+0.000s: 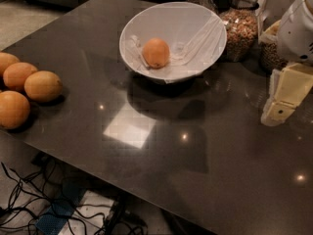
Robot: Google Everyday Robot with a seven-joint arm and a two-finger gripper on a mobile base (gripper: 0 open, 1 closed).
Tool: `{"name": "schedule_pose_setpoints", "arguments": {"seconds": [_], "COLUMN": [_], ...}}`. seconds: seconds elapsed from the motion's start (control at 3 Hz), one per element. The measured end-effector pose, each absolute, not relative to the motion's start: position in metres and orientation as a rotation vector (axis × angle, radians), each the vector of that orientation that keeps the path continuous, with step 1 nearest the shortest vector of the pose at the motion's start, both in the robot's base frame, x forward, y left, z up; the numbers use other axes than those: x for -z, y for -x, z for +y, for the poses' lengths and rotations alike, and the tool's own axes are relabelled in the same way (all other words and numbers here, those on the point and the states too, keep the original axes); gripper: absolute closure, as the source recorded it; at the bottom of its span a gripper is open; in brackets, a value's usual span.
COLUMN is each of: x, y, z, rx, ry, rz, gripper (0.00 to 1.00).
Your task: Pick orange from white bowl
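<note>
Nearest, below the table edge: dark cables (29, 199) are seen tangled on the floor. The table (195, 170) is dark, glossy and stone-like, w/ ceiling-light reflections. At the left edge, four oval orange-yellow fruits (43, 85) are grouped. At the right edge, the cream gripper (281, 102) is held above the tabletop, well apart from the bowl; open/closed state cannot be told. Farther back, the white bowl (205, 18) is set on the table. The orange (156, 52), round, matte and approx. uniform in colour, is seated inside, left of centre. Behind, at right: clear jars (239, 33) of brown nuts.
</note>
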State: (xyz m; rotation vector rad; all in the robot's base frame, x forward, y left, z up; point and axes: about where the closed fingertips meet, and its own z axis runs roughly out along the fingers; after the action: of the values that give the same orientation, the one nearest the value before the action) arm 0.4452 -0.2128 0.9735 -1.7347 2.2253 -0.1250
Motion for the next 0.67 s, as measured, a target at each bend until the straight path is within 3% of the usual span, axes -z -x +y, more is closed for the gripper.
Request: {"name": "schedule_pose_setpoints", "arguments": {"seconds": [0.67], "x": [-0.958], "y": [-0.52], "z": [-0.164], "rx": [0.004], "ry": [1.742], "rz": [2.083], "gripper": [0.0]}}
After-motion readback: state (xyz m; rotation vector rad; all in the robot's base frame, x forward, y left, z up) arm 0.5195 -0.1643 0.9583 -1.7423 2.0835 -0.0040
